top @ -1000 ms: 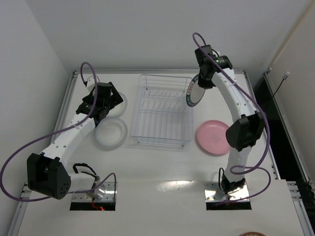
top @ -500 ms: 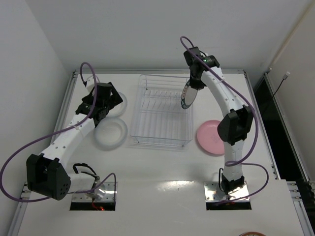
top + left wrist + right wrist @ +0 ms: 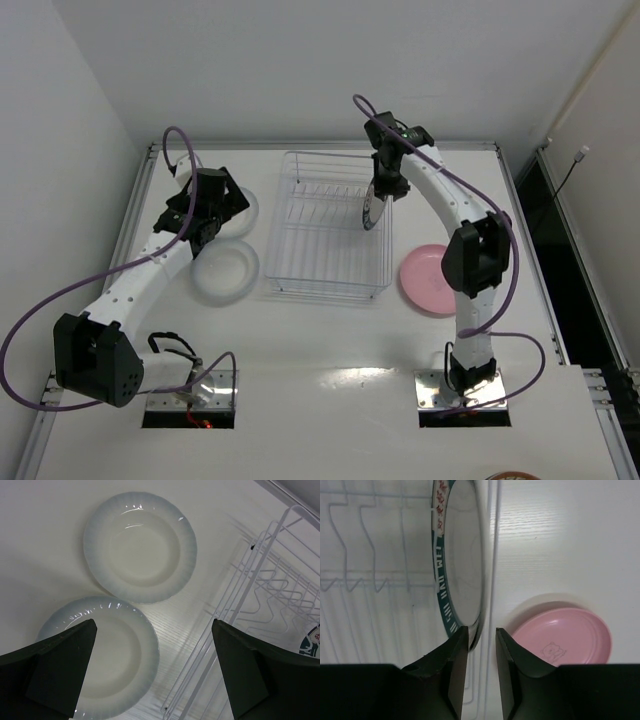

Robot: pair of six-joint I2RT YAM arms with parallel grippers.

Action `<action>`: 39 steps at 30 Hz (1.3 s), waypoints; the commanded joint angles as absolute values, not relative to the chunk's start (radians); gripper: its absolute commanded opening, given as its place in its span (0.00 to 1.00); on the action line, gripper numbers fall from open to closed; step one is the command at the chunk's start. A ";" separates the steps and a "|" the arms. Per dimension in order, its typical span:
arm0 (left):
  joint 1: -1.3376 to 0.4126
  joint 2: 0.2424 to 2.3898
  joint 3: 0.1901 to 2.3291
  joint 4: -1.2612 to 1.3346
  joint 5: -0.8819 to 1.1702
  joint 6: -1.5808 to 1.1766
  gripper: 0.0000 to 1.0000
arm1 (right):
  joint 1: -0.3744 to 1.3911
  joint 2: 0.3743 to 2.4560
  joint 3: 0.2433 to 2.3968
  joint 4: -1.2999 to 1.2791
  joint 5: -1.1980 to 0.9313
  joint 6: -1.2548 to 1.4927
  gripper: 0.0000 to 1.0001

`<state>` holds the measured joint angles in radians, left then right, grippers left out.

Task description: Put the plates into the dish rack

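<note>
1. Over the right half of the dish rack (image 3: 320, 240), the right gripper (image 3: 383, 185) is opening at the upper rim of the patterned plate (image 3: 374, 210). The plate is on edge beneath the claw, just inside the rack's right wall.
2. Its flat face runs roughly near-to-far along that wall, slightly tilted. The right gripper has already come down and is now letting the plate go.
3. From the right wrist, the right gripper (image 3: 481, 632) parts its fingers around the patterned plate's rim. The dish rack (image 3: 350, 610) lies left and the pink plate (image 3: 565, 635) lies flat outside it. Whether the lower edge touches the rack cannot be told.
4. Left of the rack, the left gripper (image 3: 205, 215) hovers with fingers wide apart, holding nothing, above 2 white plates (image 3: 225, 270) with pale blue rims flat on the table (image 3: 330, 340) — the left arm is nearer these, the right nearer the pink plate (image 3: 432, 280).
5. From above, the left gripper half hides 1 white plate — its wrist view shows 1 white plate whole and the other partly behind the left gripper (image 3: 154, 625), just beside each other and near the dish rack (image 3: 260, 580).
</note>
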<state>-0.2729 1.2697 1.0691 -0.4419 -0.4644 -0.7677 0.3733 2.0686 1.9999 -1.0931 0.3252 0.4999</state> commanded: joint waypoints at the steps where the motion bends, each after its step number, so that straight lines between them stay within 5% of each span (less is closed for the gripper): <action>1: -0.264 1.236 1.080 -0.426 -0.476 -0.769 1.00 | 0.385 2.006 2.003 -1.042 0.270 0.482 0.28; 6: -0.264 1.236 1.071 -0.426 -0.476 -0.769 1.00 | 0.385 2.006 2.003 -1.042 0.259 0.472 0.30; 13: -0.264 1.246 1.051 -0.377 -0.472 -0.611 1.00 | 0.374 1.928 2.051 -1.039 0.229 0.451 0.61; 21: -0.264 1.385 1.052 -0.342 -0.492 -0.545 1.00 | 0.344 1.842 2.040 -1.020 0.155 0.408 0.72; 29: -0.264 1.531 1.147 -0.353 -0.463 -0.554 1.00 | 0.200 1.787 1.870 -1.052 0.105 0.472 0.76; 39: -0.264 1.574 1.193 -0.371 -0.445 -0.572 1.00 | -0.123 1.572 1.372 -1.015 0.009 0.520 0.76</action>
<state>-0.2729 1.5749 1.1625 -0.3843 -0.4534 -0.5652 -0.0910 1.6936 1.4281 -1.0222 0.0387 0.4973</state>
